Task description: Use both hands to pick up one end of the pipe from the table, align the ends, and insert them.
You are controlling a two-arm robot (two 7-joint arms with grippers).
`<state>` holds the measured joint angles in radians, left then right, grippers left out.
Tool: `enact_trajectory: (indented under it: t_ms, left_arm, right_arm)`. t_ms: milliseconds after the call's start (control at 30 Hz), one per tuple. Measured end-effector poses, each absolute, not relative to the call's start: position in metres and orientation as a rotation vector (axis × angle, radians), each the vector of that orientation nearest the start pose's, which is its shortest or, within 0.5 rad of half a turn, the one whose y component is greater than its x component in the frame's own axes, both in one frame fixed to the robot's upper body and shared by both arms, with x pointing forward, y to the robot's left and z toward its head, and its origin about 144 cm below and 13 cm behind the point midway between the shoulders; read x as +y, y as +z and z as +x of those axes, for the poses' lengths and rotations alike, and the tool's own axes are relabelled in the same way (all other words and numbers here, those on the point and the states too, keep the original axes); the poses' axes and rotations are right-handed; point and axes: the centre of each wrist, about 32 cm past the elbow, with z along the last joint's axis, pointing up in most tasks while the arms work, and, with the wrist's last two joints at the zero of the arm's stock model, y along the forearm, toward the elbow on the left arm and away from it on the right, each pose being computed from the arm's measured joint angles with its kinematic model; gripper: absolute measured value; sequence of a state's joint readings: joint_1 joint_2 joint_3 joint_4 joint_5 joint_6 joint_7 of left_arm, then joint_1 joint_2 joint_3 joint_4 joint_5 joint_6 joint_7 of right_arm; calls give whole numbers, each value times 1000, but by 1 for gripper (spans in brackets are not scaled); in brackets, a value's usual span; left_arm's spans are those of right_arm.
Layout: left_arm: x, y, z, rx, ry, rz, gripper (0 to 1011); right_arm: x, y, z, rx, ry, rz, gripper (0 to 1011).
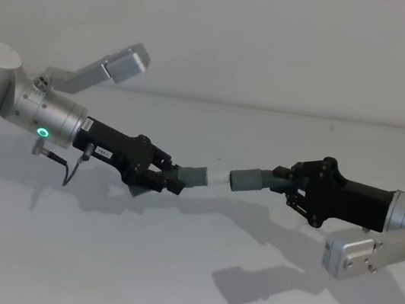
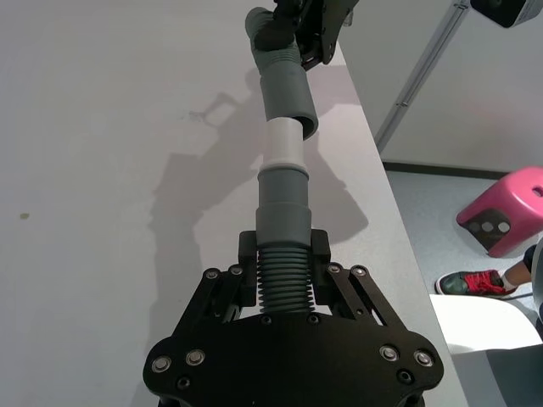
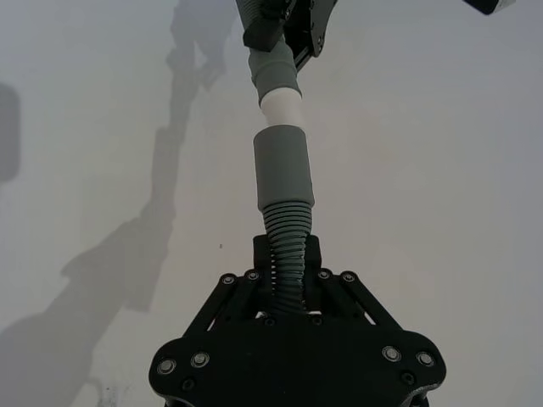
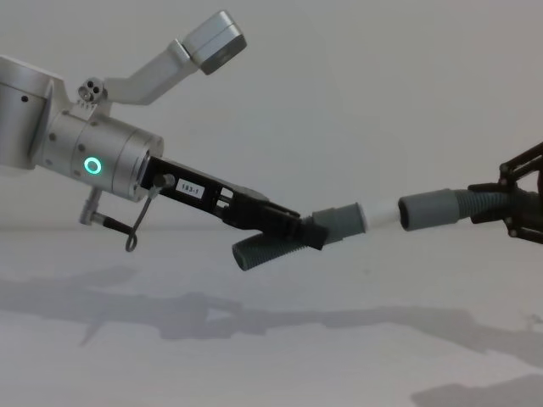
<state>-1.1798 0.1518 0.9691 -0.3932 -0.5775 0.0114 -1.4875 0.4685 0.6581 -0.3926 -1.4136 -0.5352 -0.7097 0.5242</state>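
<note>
Both pipe pieces hang above the white table (image 1: 166,285). My left gripper (image 1: 170,178) is shut on the ribbed part of one piece (image 2: 284,284); its grey cuff (image 1: 195,175) carries a white tip (image 1: 218,177). From the right, my right gripper (image 1: 289,187) is shut on the other ribbed piece (image 3: 286,242), whose hollow cuff (image 1: 248,180) faces the tip. The white tip (image 4: 382,212) touches the hollow cuff's mouth (image 4: 428,209), nearly in line; how far in it sits I cannot tell. The left piece's bare ribbed end (image 4: 254,252) sticks out below the left gripper (image 4: 293,229).
A thin black cable (image 1: 72,170) loops under the left wrist. The table's edge (image 2: 373,170) runs close by in the left wrist view, with a pink stool (image 2: 509,216) on the floor beyond it. Shadows of both arms lie on the table.
</note>
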Motion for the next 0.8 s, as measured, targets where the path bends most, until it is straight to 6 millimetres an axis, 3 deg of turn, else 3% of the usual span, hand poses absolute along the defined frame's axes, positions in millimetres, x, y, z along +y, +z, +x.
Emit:
enact_trajectory:
  t_ms: [800]
  left_arm:
    - [216,1279,705,148,-118,371,322]
  right_arm:
    - [-337,1264,552,-1288,-296,-609,170]
